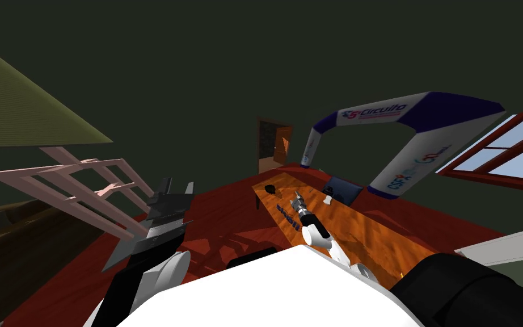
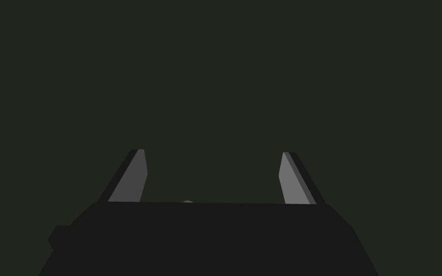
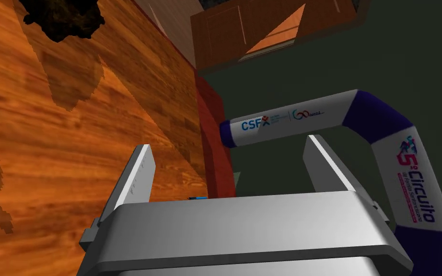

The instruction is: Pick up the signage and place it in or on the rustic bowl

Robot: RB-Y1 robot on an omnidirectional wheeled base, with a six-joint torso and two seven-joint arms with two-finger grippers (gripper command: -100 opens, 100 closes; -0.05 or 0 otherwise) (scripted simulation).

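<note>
**Head view:** the right arm is stretched low over the orange wood desk [image 1: 368, 233], with the right gripper [image 1: 296, 198] pointing away from me. The signage [image 1: 289, 218] (blue letters standing upright, too small to read) sits on the desk just left of that gripper's wrist, apart from it. The dark rustic bowl [image 1: 270, 188] lies ahead of the gripper, to its left. The left gripper [image 1: 178, 188] is raised, well off to the left of the desk.

**Left wrist view:** its 2 fingers [image 2: 131, 178] stand wide apart.

**Right wrist view:** the 2 fingers [image 3: 136, 179] are spread wide and hold nothing. Between them are the desk's edge and the foot of a white and blue arch [image 3: 311, 117]. The bowl is cut off at the frame edge. The signage is just blue slivers there, with its shadow on the desk.
</note>
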